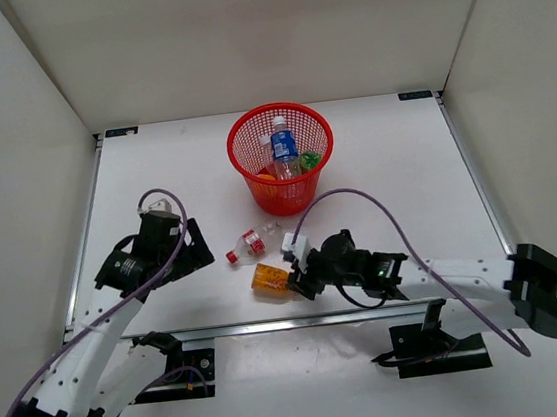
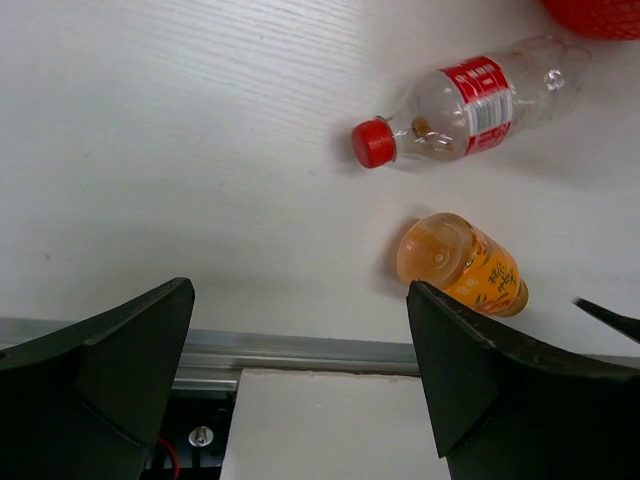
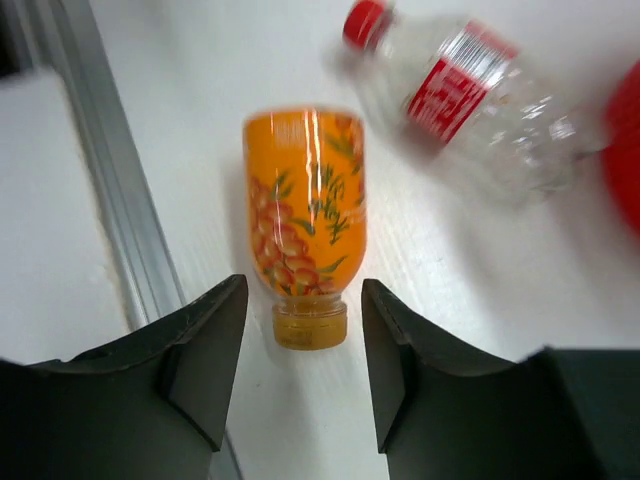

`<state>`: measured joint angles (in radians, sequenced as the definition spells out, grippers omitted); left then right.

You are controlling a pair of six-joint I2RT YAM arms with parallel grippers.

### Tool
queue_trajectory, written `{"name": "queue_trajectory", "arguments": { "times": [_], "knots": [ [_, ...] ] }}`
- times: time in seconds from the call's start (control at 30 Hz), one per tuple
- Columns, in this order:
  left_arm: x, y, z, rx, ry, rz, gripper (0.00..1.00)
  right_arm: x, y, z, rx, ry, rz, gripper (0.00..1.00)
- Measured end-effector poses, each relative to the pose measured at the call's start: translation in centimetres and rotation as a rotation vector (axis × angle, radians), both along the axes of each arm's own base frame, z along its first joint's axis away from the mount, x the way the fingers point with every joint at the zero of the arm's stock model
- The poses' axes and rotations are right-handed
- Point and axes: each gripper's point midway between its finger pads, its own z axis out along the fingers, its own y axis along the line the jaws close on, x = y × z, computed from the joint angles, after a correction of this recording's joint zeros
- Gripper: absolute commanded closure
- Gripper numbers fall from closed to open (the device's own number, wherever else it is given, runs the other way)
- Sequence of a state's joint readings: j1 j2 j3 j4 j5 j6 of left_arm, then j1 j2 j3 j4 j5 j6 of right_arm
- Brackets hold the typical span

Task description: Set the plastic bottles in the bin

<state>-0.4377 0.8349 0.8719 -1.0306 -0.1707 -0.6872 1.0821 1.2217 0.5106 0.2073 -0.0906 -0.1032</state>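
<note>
Low and outstretched, the right claw (image 3: 305,292) grips the orange bottle (image 3: 305,190).

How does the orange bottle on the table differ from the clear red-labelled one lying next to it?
The orange bottle has a leafy print and tan cap; the clear bottle is see-through with red label and cap. The orange bottle looks stubbier, the clear bottle longer. The orange bottle's cap end sits between the right gripper's fingers; the clear bottle lies free. Both lie sideways outside the bin.
</note>
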Motion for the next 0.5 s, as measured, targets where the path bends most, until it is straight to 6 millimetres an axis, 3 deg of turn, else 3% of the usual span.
{"name": "queue_trajectory", "arguments": {
  "times": [0.07, 0.13, 0.17, 0.23, 0.27, 0.3, 0.5],
  "knots": [
    [1.0, -0.7, -0.2, 0.008, 0.008, -0.035, 0.01, 0.4, -0.5, 3.4, 0.095, -0.015, -0.023, 0.56],
    [2.1, -1.5, -0.6, 0.015, 0.017, -0.067, 0.01, 1.3, -1.4, 5.9, 0.171, -0.014, -0.051, 0.47],
    [2.5, -1.7, -0.9, 0.020, 0.022, -0.080, 0.01, 1.8, -1.9, 6.9, 0.204, -0.018, -0.062, 0.38],
    [3.1, -2.1, -1.4, 0.025, 0.031, -0.099, 0.01, 2.3, -2.4, 7.6, 0.228, -0.023, -0.069, 0.28],
    [3.3, -2.2, -1.4, 0.028, 0.033, -0.106, 0.01, 2.1, -2.3, 7.4, 0.221, -0.014, -0.051, 0.22],
    [3.4, -2.2, -1.4, 0.030, 0.030, -0.110, 0.02, 1.9, -1.9, 6.9, 0.205, 0.004, -0.028, 0.01],
    [5.0, -1.1, 0.8, 0.040, -0.034, -0.092, 0.01, 2.4, 0.6, 1.5, 0.023, 0.109, 0.039, 0.00]
  ]
}}
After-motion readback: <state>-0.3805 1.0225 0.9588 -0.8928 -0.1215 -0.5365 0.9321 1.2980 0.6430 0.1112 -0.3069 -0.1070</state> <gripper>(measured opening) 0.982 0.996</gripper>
